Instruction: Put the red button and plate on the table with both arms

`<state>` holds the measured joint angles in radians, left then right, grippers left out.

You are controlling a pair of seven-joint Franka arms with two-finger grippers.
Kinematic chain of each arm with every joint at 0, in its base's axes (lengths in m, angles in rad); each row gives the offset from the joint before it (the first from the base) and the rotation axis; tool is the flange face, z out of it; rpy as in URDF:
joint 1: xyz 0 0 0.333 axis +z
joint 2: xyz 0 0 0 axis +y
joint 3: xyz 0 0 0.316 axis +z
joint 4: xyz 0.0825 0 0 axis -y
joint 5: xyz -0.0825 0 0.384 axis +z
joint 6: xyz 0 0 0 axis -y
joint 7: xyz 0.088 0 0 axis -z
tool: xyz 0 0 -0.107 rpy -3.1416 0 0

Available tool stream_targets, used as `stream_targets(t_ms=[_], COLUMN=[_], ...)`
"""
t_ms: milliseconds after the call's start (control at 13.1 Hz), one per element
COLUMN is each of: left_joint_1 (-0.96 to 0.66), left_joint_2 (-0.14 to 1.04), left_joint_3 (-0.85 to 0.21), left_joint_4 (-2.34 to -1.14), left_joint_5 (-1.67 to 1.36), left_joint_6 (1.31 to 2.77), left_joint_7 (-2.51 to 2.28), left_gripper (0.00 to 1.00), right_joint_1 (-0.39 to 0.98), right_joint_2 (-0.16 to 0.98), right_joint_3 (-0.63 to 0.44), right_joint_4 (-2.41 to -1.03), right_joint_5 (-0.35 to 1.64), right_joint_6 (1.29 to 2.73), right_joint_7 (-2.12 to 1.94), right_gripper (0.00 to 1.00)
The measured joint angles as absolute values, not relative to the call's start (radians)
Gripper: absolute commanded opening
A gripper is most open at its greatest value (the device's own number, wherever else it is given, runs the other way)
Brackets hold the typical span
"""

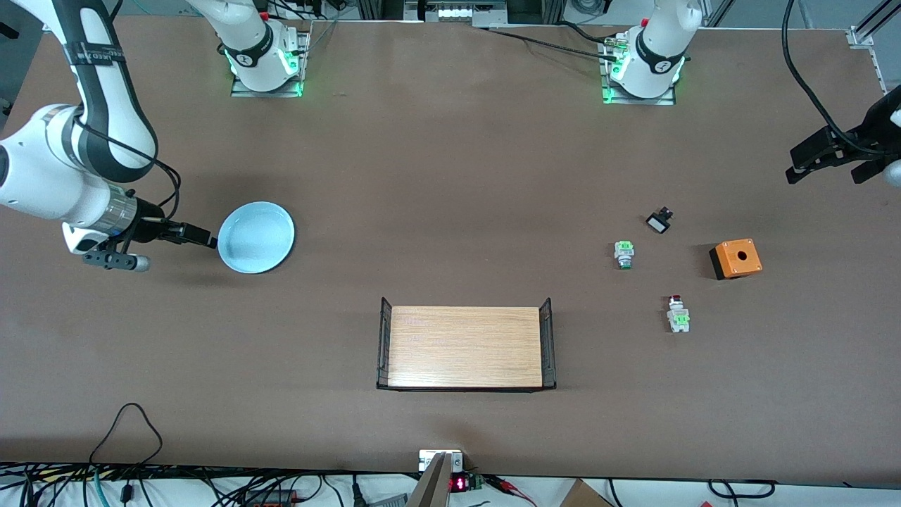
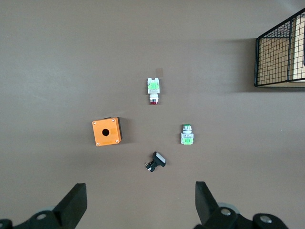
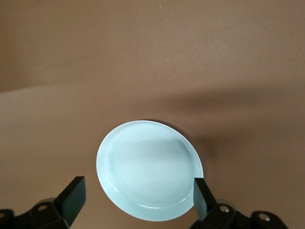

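Both fingers of the right gripper [image 3: 136,200] are well above the plate.

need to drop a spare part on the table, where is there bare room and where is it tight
Bare table runs wide between the plate and the switches, from the arm bases to the wood rack. Another strip lies nearer the camera than the rack. Crowded: the left arm's end, around the red button, green switch, black switch and orange box.

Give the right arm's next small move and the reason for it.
Probably pull the right gripper straight back from the plate. Its fingers stand open well above the plate, and the plate lies flat on the table, so that placement looks finished.
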<state>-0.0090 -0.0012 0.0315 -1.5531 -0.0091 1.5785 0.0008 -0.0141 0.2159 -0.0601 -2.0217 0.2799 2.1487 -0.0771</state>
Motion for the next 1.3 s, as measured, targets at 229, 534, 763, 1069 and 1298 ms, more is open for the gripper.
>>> stream_targets(t_ms=[229,534,763,1069,1298], left_joint_1=[-0.009,-0.009,-0.009,-0.009,-0.009], left_joint_2=[-0.001,-0.001,-0.001,0.0,0.0], left_joint_3=[0.032,0.032,0.033,0.034,0.035], left_joint_4=[-1.553,-1.553,-1.549,-1.544,-1.543], left_joint_5=[-0.009,-0.009,-0.009,-0.009,-0.009], left_joint_6=[1.567,1.566,1.566,1.566,1.566], left_joint_7=[0.001,0.001,0.001,-0.002,-0.004], left_gripper=[1.0,1.0,1.0,1.0,1.0], right_joint_1=[0.022,0.038,0.059,0.065,0.058], right_joint_2=[0.215,0.213,0.212,0.212,0.209], right_joint_3=[-0.06,-0.06,-0.06,-0.069,-0.107], right_joint_4=[-1.904,-1.688,-1.571,-1.471,-1.431], right_joint_5=[0.166,0.079,-0.004,-0.021,-0.022], right_joint_6=[2.005,1.755,1.662,1.562,1.535], right_joint_7=[0.017,0.067,0.068,0.072,0.037], right_gripper=[1.0,1.0,1.0,1.0,1.0])
